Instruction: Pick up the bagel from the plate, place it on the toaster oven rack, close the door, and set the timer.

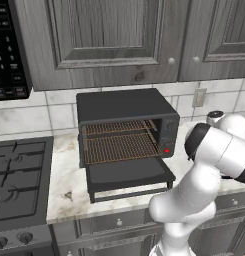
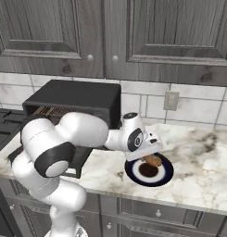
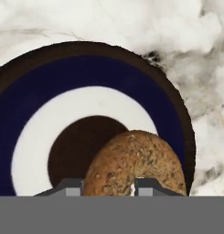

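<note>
The brown speckled bagel sits between my two dark fingertips, and my gripper looks shut on its edge, just above the plate. The round navy plate has a white ring and a dark centre and lies on the marble counter. From the right base camera my gripper hangs over the plate with the bagel under it. The black toaster oven stands to the left, its door dropped open and flat. The copper rack is bare inside.
A gas stove adjoins the counter on the left, with a black microwave above it. A wall outlet stands behind the counter. Grey cabinets hang overhead.
</note>
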Controlling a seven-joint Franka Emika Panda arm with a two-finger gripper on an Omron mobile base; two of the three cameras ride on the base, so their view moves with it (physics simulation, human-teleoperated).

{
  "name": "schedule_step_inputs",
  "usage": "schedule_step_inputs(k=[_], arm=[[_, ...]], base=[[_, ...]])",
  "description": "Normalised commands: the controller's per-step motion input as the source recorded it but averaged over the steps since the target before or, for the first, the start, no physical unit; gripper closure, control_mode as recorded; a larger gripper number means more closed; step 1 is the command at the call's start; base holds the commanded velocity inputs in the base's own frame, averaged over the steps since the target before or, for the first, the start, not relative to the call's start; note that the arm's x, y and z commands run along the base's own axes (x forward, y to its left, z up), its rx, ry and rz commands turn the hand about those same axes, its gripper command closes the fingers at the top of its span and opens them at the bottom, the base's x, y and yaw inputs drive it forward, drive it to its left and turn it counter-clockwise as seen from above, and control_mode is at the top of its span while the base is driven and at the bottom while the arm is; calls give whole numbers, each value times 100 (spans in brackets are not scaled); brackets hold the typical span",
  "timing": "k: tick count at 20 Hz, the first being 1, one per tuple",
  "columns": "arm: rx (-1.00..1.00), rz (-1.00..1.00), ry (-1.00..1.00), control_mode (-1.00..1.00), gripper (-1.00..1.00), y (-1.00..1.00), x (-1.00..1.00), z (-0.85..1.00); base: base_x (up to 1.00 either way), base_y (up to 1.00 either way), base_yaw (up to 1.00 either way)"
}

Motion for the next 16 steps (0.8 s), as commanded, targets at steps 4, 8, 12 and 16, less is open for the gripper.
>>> schedule_step_inputs(k=[4, 8, 12, 16], arm=[[1, 0, -8, -100, 100, 46, -41, 99], [0, 0, -3, -100, 100, 69, -55, 86], [0, -3, -1, -100, 100, 70, -68, 74], [0, -6, 0, -100, 100, 77, -64, 42]], base=[[0, 0, 0], [0, 0, 0], [0, 0, 0], [0, 0, 0]])
